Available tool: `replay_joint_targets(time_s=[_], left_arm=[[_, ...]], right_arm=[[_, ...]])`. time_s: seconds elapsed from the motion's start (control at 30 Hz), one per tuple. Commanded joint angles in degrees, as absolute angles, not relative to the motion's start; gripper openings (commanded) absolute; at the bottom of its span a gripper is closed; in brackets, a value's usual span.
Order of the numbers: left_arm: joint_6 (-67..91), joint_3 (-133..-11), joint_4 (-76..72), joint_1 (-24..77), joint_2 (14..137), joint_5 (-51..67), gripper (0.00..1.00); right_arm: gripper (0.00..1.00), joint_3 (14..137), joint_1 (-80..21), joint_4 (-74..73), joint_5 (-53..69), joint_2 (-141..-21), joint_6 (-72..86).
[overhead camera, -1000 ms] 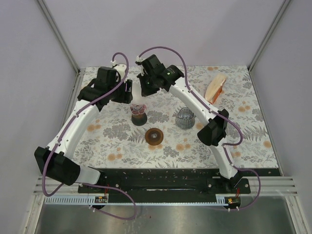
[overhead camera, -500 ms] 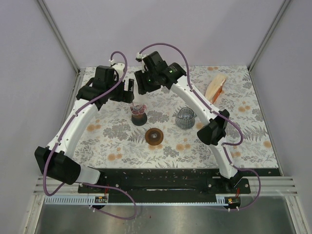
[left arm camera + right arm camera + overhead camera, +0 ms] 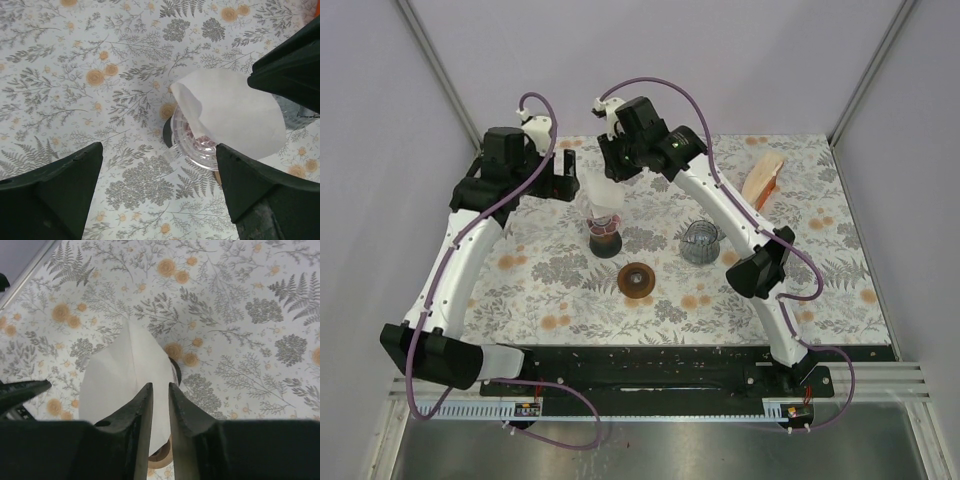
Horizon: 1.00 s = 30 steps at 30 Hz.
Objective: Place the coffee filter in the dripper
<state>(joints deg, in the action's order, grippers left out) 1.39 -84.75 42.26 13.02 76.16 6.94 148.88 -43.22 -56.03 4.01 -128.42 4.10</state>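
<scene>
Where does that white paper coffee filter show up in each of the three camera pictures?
Top external: coffee filter sits upper centre, over the glass dripper.
Left wrist: filter is right of centre, draped on the dripper.
Right wrist: filter is lower left of centre, behind the right gripper.
Shared landmark: the dripper under the filter.

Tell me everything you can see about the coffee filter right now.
The coffee filter is a thin white paper cone, partly opened, with one edge curling over. It stands tilted in the top of the clear ribbed dripper, not pressed down flat against its walls. In the right wrist view the right gripper is right over it with its fingers nearly closed, though whether they pinch the paper is unclear. The left gripper is open and apart from it.
</scene>
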Motion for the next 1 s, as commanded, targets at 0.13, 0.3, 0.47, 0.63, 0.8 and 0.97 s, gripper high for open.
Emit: replay_joint_targets(time_s=[0.13,0.3,0.47,0.63,0.8,0.97], left_arm=[[-13.7,-76.7,38.7,7.6,70.1,20.6,0.99],[-19.2,-69.2,36.0,7.2,67.9,21.9,0.88],[-18.7,-66.5,32.6,6.8,69.4,21.4,0.75],[-17.8,-67.6,32.3,6.1,69.9,26.8,0.74],[-15.6,-69.1,32.1,4.6,70.7,29.7,0.76],[-10.5,-72.4,32.0,1.8,72.7,33.0,0.83]], right_arm=[[0.07,149.4,-44.6,-58.2,11.2,-129.5,-2.7],[0.00,149.4,-46.0,-59.9,9.1,-132.0,-4.1],[0.00,152.2,-47.8,-60.1,8.4,-135.2,-5.6],[0.00,152.8,-48.4,-60.0,6.7,-137.2,-5.9],[0.00,153.3,-48.7,-60.1,5.8,-139.3,-6.0],[0.00,153.4,-48.7,-60.6,5.3,-140.5,-6.1]])
